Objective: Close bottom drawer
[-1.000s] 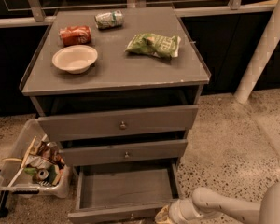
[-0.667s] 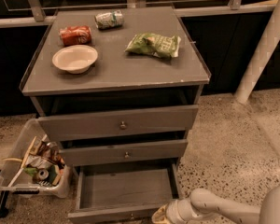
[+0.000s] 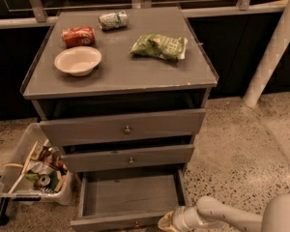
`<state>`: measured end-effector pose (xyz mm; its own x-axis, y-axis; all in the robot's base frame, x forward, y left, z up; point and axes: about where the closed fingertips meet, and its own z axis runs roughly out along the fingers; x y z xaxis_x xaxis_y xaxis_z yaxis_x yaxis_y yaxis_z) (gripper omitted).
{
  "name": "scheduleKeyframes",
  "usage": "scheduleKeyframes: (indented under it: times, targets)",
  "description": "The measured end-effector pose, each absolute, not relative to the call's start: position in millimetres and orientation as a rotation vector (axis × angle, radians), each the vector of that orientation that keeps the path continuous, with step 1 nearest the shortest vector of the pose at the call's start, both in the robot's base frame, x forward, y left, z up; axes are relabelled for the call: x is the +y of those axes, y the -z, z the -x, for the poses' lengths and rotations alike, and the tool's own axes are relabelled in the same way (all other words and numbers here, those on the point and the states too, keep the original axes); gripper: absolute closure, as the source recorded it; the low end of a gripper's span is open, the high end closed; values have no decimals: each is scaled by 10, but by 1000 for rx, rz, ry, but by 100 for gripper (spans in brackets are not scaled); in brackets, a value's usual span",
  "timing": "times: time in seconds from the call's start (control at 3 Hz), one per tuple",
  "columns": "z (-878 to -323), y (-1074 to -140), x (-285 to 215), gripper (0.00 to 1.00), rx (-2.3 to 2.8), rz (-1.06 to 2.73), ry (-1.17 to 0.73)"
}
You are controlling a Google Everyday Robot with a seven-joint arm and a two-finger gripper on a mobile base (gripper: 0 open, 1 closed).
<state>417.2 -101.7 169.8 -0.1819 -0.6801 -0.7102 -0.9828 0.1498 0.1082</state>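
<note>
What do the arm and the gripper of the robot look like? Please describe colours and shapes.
The arm is smooth, rounded and off-white, built of thick tube-like segments with a ringed collar near the wrist. The gripper, at the picture's bottom edge by the front right corner of the open bottom drawer, has a yellowish-tan tip. No cables or markings show.
</note>
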Motion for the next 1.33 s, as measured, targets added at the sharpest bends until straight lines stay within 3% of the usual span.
scheduleKeyframes:
  times: [0.33,1.33]
  targets:
    - [-4171,-1698,-1017,83,1927,1581,-785]
    - [-4264,-1725,-1038,12,1906,1574,-744]
